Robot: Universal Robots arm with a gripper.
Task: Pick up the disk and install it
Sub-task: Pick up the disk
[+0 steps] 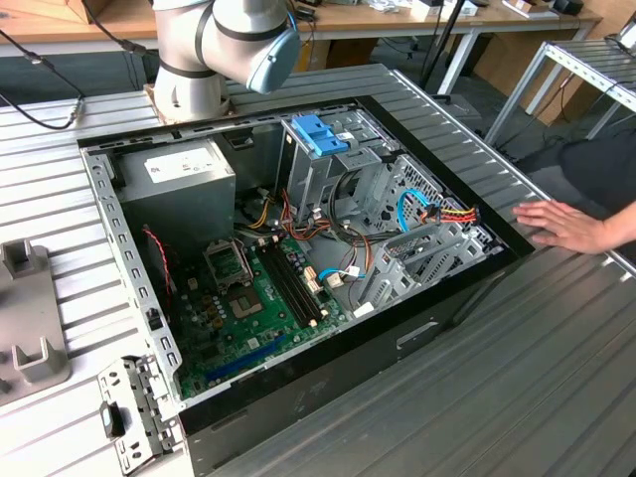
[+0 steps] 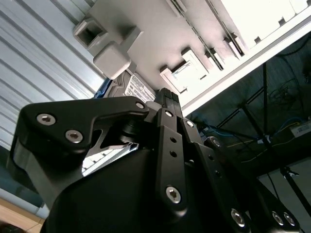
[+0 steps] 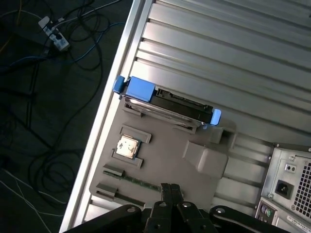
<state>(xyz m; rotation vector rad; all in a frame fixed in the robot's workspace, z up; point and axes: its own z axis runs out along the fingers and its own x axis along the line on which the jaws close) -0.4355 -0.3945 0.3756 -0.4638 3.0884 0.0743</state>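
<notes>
Sitting on grey tray (image 3: 160,155), disk (image 3: 167,108); its label (image 2: 141,90) unreadable; jaws closed, empty.

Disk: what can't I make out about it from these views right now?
- First wrist view: the disk stands on edge in the grey holder, whose slot hides its lower edge.
- Second wrist view: the gripper body covers all but a labelled corner of the disk.

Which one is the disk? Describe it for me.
On the ribbed table lies a grey plate. The disk stands on edge in a slot along one side of it. It alone has a blue frame; the chip lies flat and the memory stick stands on edge.
</notes>
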